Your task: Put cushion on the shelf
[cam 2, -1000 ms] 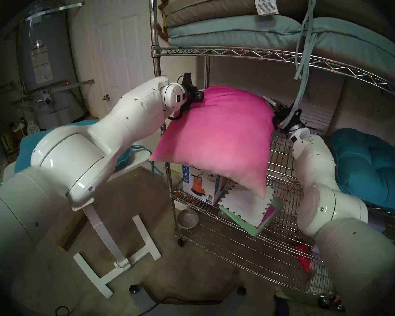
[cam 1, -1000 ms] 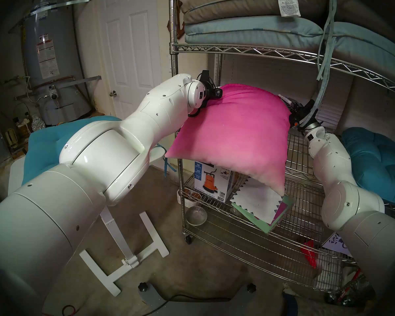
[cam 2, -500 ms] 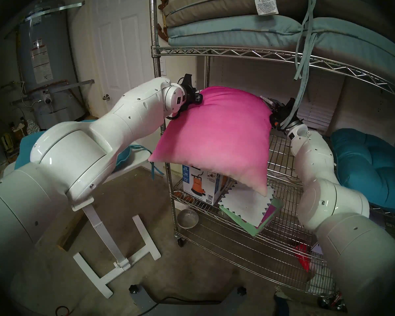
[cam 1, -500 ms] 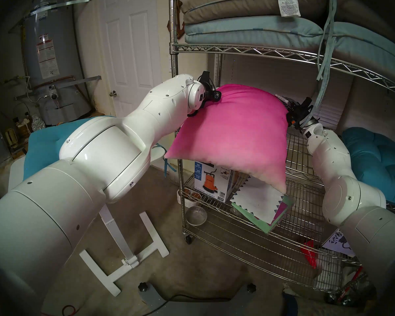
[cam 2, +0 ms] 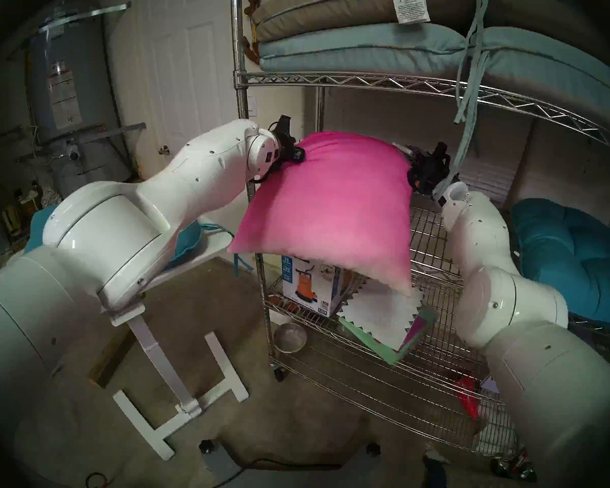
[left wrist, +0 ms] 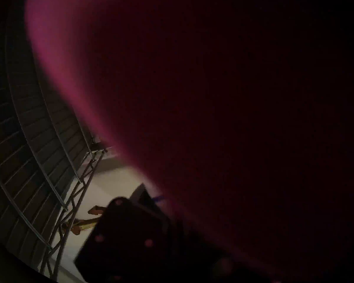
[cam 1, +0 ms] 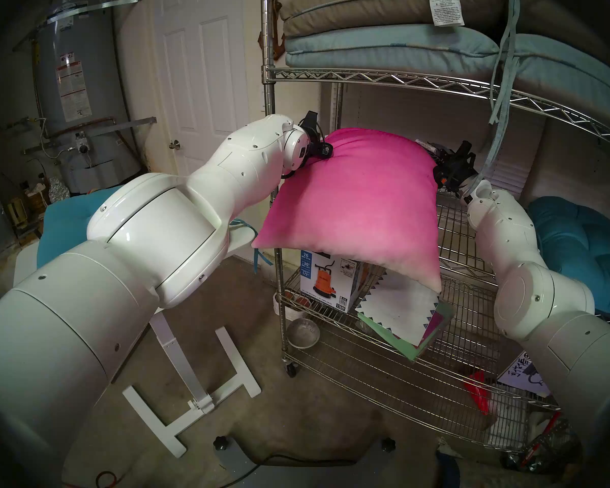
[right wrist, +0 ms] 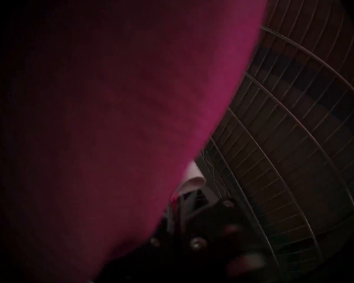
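The cushion (cam 1: 353, 209) shows its pink-to-white fade face and hangs tilted, its top edge in under the upper tier of the chrome wire shelf (cam 1: 367, 77). Its pale lower corner hangs in front of the middle tier (cam 1: 462, 237). My left gripper (cam 1: 326, 148) grips the cushion's top left corner and my right gripper (cam 1: 441, 167) grips its top right corner. The fingertips are hidden behind the fabric. Both wrist views are dark, filled by the cushion (left wrist: 172, 92) (right wrist: 131, 113) with wire grid (left wrist: 39, 154) (right wrist: 294, 133) beside it.
Flat pale-blue and taupe pads (cam 1: 384, 43) lie on the upper tier, with blue ties (cam 1: 500, 89) hanging by my right wrist. A pump box (cam 1: 328, 279) and a paper stack (cam 1: 402, 314) sit on the lower tier. Teal cushions lie at right (cam 1: 585, 251) and on the white table (cam 1: 67, 226).
Both arms have carried the cushion slightly left and deeper under the upper tier. My right gripper has moved up and left, away from the hanging ties.
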{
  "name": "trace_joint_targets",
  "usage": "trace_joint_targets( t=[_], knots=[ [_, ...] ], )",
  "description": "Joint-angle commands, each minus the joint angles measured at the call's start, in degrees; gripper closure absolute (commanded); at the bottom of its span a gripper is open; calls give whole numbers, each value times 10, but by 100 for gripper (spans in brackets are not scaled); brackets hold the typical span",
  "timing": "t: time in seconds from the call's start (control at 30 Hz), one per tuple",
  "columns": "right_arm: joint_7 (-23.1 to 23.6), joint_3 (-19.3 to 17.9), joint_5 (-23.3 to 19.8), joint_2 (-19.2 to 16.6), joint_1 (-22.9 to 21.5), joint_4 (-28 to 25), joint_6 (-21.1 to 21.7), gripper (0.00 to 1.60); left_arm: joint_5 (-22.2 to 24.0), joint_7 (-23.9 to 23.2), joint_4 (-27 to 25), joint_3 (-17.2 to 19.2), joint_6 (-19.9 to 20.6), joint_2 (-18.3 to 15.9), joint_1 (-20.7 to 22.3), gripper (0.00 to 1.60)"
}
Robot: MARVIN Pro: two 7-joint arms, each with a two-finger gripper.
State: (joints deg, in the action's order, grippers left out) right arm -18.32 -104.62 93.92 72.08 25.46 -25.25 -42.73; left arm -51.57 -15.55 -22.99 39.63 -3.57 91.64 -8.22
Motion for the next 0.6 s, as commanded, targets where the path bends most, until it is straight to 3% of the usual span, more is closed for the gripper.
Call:
trace_joint_targets(
  t=[0.0, 0.57],
  knots=[
    [-3, -3, 3, -13, -17, 5, 11, 160, -12, 13, 2, -10, -1, 11, 14, 160],
    [-5, -6, 23, -22, -18, 24, 16, 160, -40, 28, 22, -43, -2, 36, 21, 160]
  ],
)
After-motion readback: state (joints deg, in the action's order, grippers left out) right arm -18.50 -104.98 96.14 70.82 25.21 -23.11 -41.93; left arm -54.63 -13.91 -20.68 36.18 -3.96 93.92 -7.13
